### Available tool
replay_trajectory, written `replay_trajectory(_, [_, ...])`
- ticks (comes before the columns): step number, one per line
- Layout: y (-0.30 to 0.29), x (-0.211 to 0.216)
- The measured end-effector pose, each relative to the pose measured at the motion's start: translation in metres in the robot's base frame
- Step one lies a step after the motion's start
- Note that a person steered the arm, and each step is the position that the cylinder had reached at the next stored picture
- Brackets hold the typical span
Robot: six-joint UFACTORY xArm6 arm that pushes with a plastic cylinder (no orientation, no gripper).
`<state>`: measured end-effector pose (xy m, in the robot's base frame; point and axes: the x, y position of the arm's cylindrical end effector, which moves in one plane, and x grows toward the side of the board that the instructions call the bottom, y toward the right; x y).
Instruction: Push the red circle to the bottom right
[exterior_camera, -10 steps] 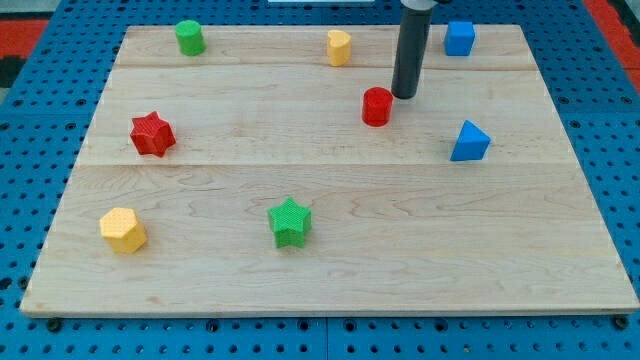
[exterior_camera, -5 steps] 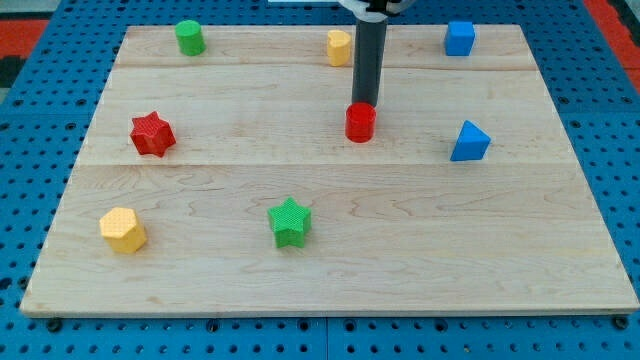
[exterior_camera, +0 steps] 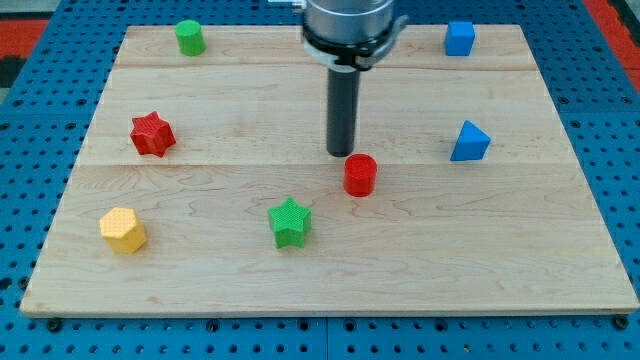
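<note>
The red circle (exterior_camera: 360,175) is a short red cylinder near the middle of the wooden board (exterior_camera: 560,250). My tip (exterior_camera: 341,152) stands just to the upper left of it, touching or almost touching its edge. The rod rises straight up toward the view's top, where the arm's end hides the spot in which a yellow block stood before.
A green star (exterior_camera: 290,222) lies to the lower left of the red circle. A blue triangle (exterior_camera: 470,141) is at the right, a blue cube (exterior_camera: 459,38) at the top right, a red star (exterior_camera: 152,133) at the left, a yellow block (exterior_camera: 123,230) at the bottom left, a green cylinder (exterior_camera: 189,37) at the top left.
The red circle has slid down the board, first down-left then straight down. My tip swung from its upper right to its upper left, following it down. The arm now covers the top yellow block.
</note>
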<state>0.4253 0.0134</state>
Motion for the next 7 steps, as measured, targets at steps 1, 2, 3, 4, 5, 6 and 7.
replay_trajectory(1, [0.049,0.043])
replay_trajectory(2, [0.129,0.068])
replay_trajectory(3, [0.109,0.061])
replay_trajectory(4, [0.066,0.050])
replay_trajectory(5, [0.035,0.055])
replay_trajectory(6, [0.045,0.086])
replay_trajectory(7, [0.112,0.106])
